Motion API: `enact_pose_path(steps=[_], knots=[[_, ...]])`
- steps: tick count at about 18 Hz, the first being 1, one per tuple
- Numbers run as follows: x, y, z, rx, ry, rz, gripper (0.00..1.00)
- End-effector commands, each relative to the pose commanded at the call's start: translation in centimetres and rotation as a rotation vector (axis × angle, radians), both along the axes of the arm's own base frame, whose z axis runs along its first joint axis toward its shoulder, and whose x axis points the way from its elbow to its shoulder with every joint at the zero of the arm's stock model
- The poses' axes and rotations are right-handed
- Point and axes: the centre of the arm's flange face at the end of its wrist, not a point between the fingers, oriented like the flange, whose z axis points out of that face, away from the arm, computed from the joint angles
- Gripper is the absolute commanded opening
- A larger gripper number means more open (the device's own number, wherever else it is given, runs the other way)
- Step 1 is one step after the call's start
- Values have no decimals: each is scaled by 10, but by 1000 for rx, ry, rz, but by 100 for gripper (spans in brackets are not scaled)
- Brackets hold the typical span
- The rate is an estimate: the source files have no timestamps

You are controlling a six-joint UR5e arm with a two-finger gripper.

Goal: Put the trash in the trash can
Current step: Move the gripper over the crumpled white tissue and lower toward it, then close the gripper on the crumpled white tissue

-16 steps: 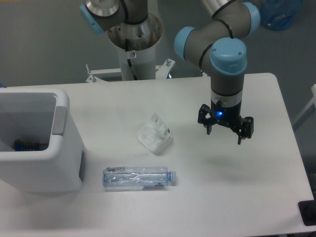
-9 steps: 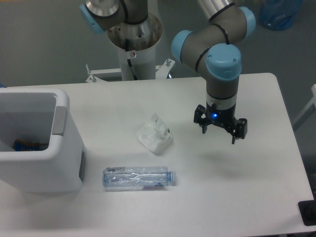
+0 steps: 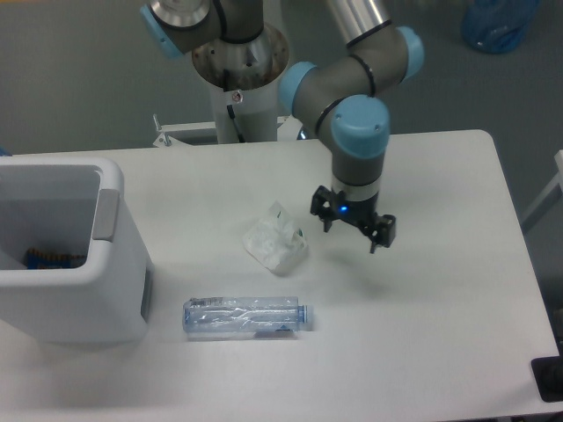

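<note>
Table (image 3: 440, 352) white, trash can (image 3: 66, 290) at left edge, open top. Crushed bottle (image 3: 248, 316) lies on side just right of can; crumpled wrapper (image 3: 276, 239) above it, mid-table, both untouched. Gripper (image 3: 354, 225) hovers near wrapper's right side, jaws spread wide, empty. Step: approach for first pick. Next: centre over wrapper, descend, close. Versus earlier frames: arm has swung left toward wrapper; trash unmoved.

You see: whitish translucent crumpled plastic wrapper (image 3: 275, 243), small green mark. Clear crushed plastic bottle (image 3: 247, 316), bluish neck ring. White boxy plastic bin (image 3: 72, 297), grey handle panel. Black two-finger gripper (image 3: 353, 231), blue light glowing. Plain white table (image 3: 440, 290).
</note>
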Motion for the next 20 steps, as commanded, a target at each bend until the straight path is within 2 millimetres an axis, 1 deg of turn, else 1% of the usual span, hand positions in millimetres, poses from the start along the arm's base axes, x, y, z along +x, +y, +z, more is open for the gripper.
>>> enact_pose_path(steps=[2, 3, 5, 7, 8, 9, 11, 12, 14, 17, 20], knots=[[11, 9, -2, 2, -8, 12, 100], [14, 13, -6, -2, -14, 27, 100], [18, 19, -19, -14, -30, 44, 100], [18, 22, -27, -23, -41, 40, 100], [21, 24, -31, -31, -46, 35, 87], [24, 26, -31, -37, -43, 30, 65], [29, 23, -32, -47, -63, 34, 6], [30, 24, -33, -46, -69, 34, 0], [30, 23, -33, -45, -71, 47, 0], [26, 22, -26, -25, -70, 93, 0], [24, 23, -24, -8, -88, 99, 0]])
